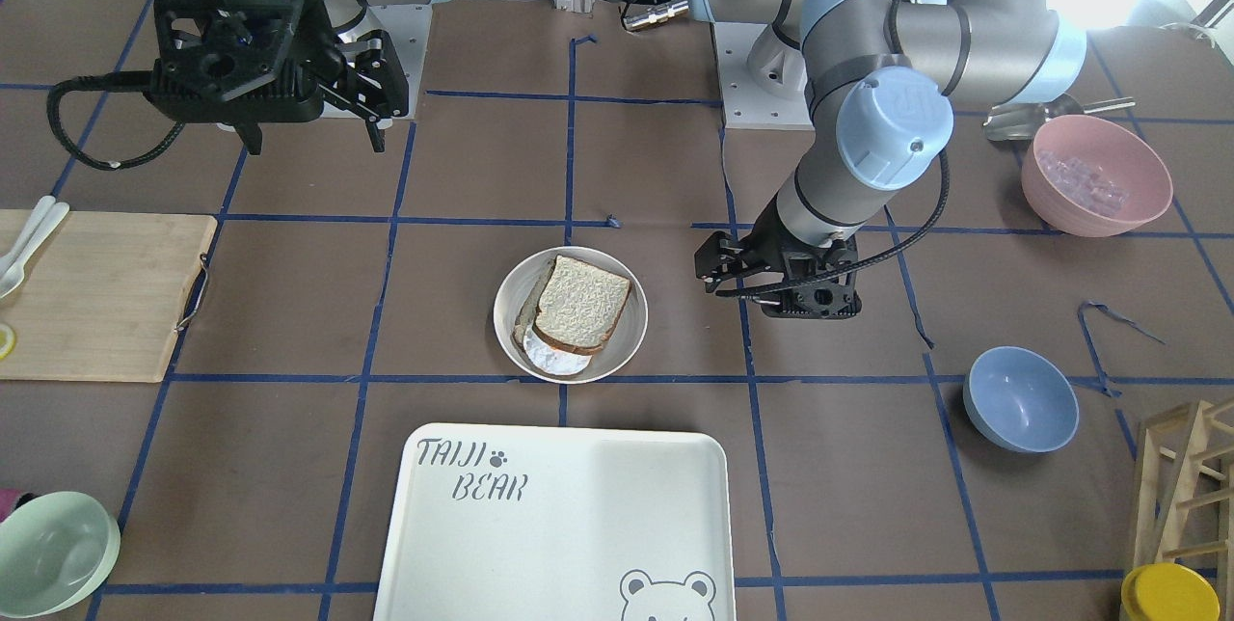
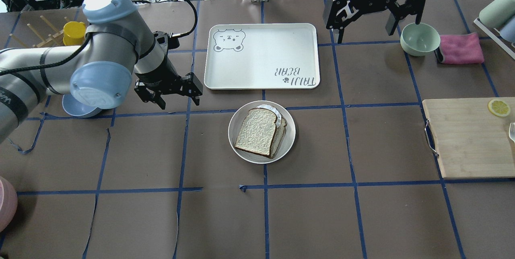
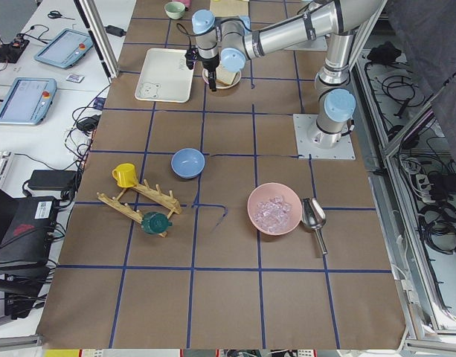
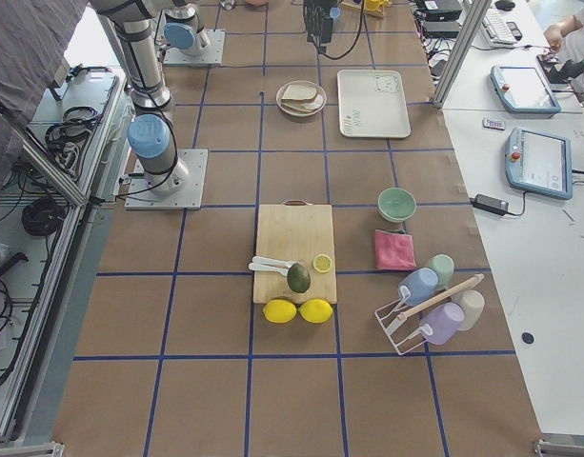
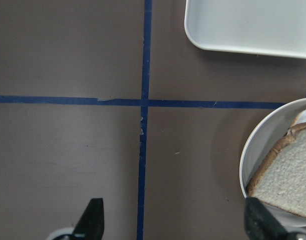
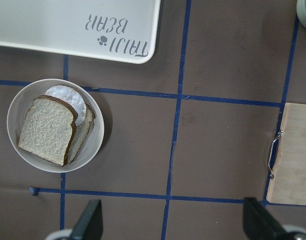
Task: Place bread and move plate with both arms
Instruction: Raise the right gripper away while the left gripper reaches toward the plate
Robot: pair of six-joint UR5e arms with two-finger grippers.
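The table carries all items. The tray lies at the middle of the far edge, opposite the robot. The plate sits at the table's centre, just beside the tray's near edge and apart from it. The left gripper hangs low beside the plate, toward the left end, jaws spread and empty. The right gripper hangs high over the right half, jaws spread and empty. The bread lies in the plate, on top of a second slice.
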